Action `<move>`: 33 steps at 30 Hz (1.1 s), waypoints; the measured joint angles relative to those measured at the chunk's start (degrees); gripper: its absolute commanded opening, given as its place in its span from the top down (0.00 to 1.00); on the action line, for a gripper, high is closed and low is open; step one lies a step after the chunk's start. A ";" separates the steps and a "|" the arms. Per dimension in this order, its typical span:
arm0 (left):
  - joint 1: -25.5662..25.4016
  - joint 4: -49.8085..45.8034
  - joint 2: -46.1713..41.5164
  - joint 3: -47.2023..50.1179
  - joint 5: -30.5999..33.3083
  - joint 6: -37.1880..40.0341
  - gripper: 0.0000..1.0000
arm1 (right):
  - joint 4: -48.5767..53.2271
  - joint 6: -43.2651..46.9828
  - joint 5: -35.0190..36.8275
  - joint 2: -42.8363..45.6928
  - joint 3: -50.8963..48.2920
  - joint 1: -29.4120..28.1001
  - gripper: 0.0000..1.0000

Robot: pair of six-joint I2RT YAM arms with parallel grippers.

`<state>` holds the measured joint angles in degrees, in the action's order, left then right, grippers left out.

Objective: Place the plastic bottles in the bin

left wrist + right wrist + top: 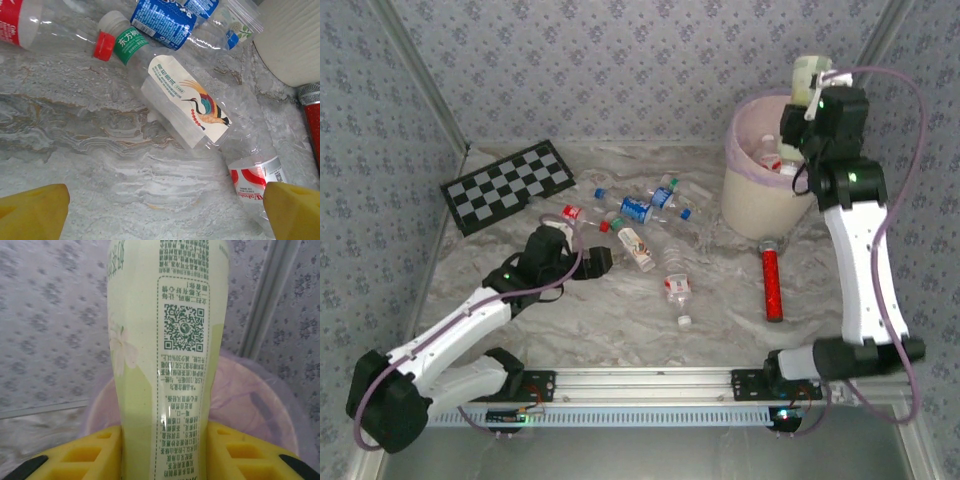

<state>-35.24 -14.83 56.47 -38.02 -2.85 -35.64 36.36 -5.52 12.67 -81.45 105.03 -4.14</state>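
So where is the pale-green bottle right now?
The pale-green bottle is at the far right of the top view, held by the right gripper above the pink-lined bin.

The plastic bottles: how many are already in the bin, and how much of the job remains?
Done: some binned bottles already lie inside the bin. In hand: the right gripper is shut on a pale-green bottle over the bin. Left: several loose bottles lie on the table; the open left gripper hovers near the bird-label bottle.
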 measured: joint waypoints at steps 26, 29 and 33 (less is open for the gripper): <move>1.11 -5.11 -8.74 2.93 3.74 -1.51 0.01 | 13.25 3.30 -6.32 -25.46 6.47 10.29 0.65; 1.14 -5.09 -8.72 3.48 3.65 -1.55 0.01 | 12.24 2.62 -7.58 -25.70 4.70 10.21 0.55; 1.11 -4.70 -7.89 3.58 3.43 -1.55 0.01 | 11.15 1.81 -8.00 -25.73 3.10 9.60 0.36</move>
<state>-34.13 -19.53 48.58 -34.44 0.58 -37.19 47.51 -3.70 4.67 -107.18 108.14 5.45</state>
